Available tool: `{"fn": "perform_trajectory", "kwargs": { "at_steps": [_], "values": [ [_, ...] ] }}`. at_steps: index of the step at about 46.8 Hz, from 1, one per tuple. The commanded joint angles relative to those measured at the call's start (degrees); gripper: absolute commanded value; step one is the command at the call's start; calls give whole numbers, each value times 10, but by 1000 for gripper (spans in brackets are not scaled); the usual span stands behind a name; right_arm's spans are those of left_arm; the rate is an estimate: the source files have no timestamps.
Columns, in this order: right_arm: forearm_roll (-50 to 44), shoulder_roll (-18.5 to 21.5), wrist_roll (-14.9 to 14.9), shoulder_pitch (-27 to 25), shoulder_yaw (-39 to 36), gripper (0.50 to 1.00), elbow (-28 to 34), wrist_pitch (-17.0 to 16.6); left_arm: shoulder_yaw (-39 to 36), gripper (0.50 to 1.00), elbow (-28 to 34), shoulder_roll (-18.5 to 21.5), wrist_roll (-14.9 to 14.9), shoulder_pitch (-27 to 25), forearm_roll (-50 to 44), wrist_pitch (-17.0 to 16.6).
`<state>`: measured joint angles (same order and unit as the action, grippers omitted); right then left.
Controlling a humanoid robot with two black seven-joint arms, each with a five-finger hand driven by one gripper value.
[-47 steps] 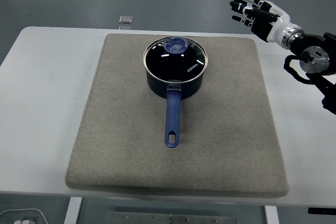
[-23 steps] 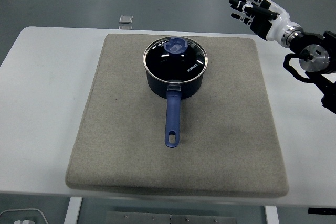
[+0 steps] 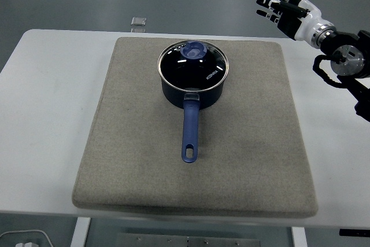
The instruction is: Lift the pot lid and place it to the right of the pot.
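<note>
Nothing is done yet — the pot lid (image 3: pixel 193 62) sits closed on the pot (image 3: pixel 193 88), while the right hand (image 3: pixel 284 10), fingers spread and empty, hovers well to the pot's upper right.

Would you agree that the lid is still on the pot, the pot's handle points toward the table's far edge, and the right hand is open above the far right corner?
Not quite: the head view shows the pot's handle pointing toward the near edge. The lid is on, and the right hand is open there.
</note>
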<state>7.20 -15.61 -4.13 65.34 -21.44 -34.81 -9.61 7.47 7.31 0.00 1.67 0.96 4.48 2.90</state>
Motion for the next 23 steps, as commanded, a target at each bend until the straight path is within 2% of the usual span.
{"fn": "perform_trajectory", "kwargs": {
  "at_steps": [1,17,23],
  "values": [
    [-1,0,0,3,0,921,0,-2,0,1000,1,0,0,0,0,0],
    [-6,5,0,14,5,921,0,-3,0,1000,1,0,0,0,0,0],
    [-45,3,0,22,6,921,0,0,0,1000,0,0,0,0,0,0]
  ]
}}
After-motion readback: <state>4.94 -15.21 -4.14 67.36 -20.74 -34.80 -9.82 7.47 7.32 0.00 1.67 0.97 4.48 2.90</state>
